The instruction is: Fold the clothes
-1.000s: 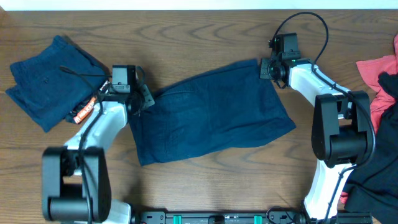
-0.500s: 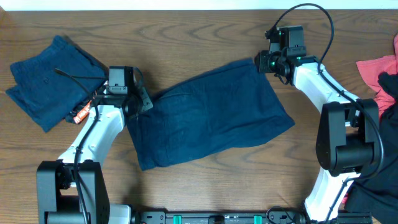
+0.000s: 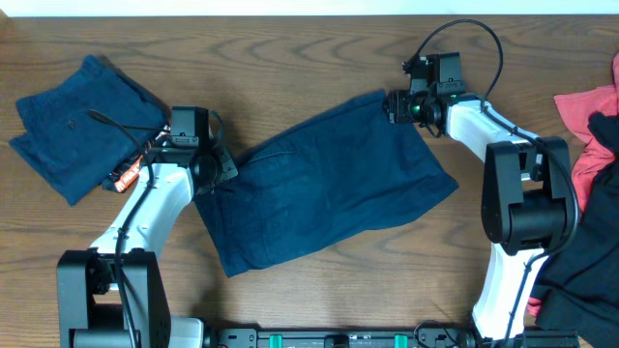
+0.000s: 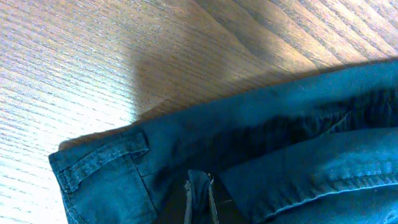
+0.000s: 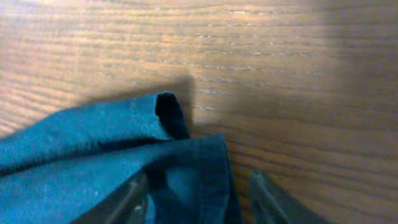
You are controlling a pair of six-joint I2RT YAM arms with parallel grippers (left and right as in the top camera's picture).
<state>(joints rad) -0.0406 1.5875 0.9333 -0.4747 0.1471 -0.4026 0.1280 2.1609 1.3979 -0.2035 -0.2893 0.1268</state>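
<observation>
From above, a pair of navy shorts (image 3: pixel 329 188) lies spread flat across the middle of the wooden table (image 3: pixel 290 39), tilted so that its right end sits nearer the far edge than its left. The left gripper (image 3: pixel 219 170) is at the left end of the shorts, and the right gripper (image 3: pixel 391 104) is at the far right corner. A second pair, the folded shorts (image 3: pixel 73 130), rests at the far left, apart from the spread pair, with an orange tag (image 3: pixel 129 175) showing at its near edge beside the left arm. At the right edge of the table lie a coral-red piece (image 3: pixel 592 121) and, nearer the robot, a black garment (image 3: pixel 590 266). In the left wrist view, the left gripper (image 4: pixel 199 182) has its fingers pressed together, pinching a fold of the shorts (image 4: pixel 298 124). A stitched corner (image 4: pixel 102 158) of the fabric lies flat on the table (image 4: pixel 93 56) just to the side. In the right wrist view, the right gripper (image 5: pixel 198 180) has its fingers (image 5: pixel 134 199) spread apart, standing either side of the corner of the shorts (image 5: pixel 93 143). The cloth lies slack between them, with one edge curled up into a small open roll against the table (image 5: pixel 280 74).
</observation>
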